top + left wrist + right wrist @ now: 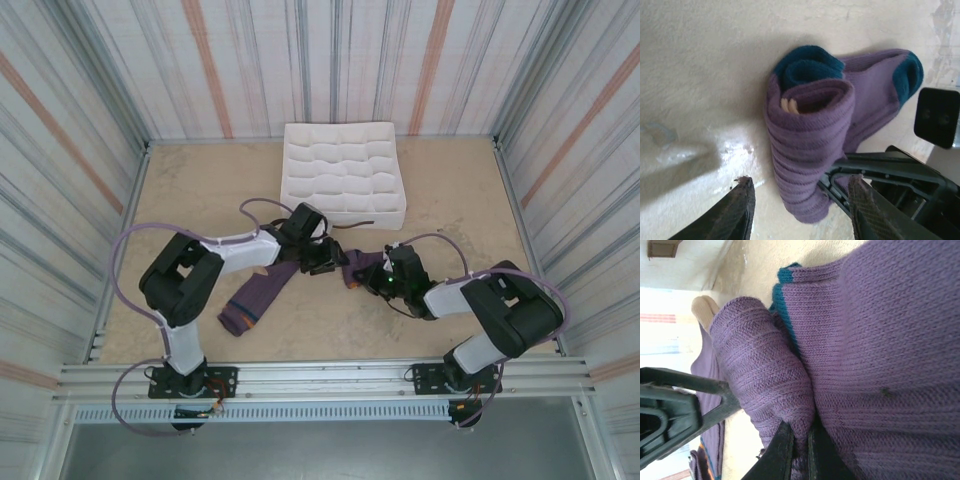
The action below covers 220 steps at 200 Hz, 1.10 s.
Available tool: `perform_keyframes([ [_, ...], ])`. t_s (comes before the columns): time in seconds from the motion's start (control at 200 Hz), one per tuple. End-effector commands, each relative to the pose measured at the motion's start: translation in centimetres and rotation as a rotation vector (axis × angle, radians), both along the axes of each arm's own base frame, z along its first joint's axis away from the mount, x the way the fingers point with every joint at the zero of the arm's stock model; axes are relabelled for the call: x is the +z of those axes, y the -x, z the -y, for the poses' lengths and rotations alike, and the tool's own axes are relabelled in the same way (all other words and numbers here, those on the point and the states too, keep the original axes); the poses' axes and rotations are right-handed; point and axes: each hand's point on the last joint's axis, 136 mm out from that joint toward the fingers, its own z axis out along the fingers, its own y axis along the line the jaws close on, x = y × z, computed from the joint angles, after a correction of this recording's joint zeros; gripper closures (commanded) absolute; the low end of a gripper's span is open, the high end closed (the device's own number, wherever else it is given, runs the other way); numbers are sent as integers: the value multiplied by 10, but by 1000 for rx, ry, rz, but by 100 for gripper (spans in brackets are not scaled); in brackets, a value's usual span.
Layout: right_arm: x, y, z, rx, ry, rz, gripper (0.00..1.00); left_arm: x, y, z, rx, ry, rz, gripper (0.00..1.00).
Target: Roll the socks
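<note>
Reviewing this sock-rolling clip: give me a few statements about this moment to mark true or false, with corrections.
1. The right gripper is pinched shut on the rolled sock. True.
2. The left gripper is clamped tight on the roll. False: its jaws stand apart, one on either side of it.
3. The rolled sock sits inside the white grid box. False: it lies on the table, in front of the box.
4. An unrolled length of sock lies flat near the left arm. True.

White grid-compartment box (345,165) at far side of table (200,190); striped walls (330,60) around; metal rail (330,378) along near edge.
</note>
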Motion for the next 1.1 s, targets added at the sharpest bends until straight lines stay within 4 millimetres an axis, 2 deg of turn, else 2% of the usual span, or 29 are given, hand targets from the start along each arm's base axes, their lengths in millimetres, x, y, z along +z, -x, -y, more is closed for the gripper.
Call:
perform_keyframes([
  [0.0,-67,45,37,-46,181,-271,100,-3,-11,4,11,-22,27,50],
  [0.145,-68,43,34,-40,168,-269,100,-15,-13,9,8,-50,14,52],
  [0.301,-67,39,30,-25,166,-260,100,-25,-12,16,10,-49,1,59],
  [0.371,-65,38,27,-10,159,-252,100,-28,-12,17,12,-47,-10,66],
  [0.486,-61,37,26,12,176,-241,99,-32,-14,15,18,-69,-24,83],
  [0.601,-48,37,28,50,252,-193,85,-32,-16,-1,44,-83,-47,97],
  [0.671,-34,36,26,87,316,-138,77,-29,-16,-16,71,-95,-59,100],
  [0.756,-15,34,21,151,401,-63,73,-24,-13,-34,99,-102,-76,100],
  [0.952,27,30,-12,325,636,144,57,-22,6,-71,180,-163,-137,100],
  [1.097,47,32,-44,413,785,325,51,-22,14,-87,236,-145,-178,100],
])
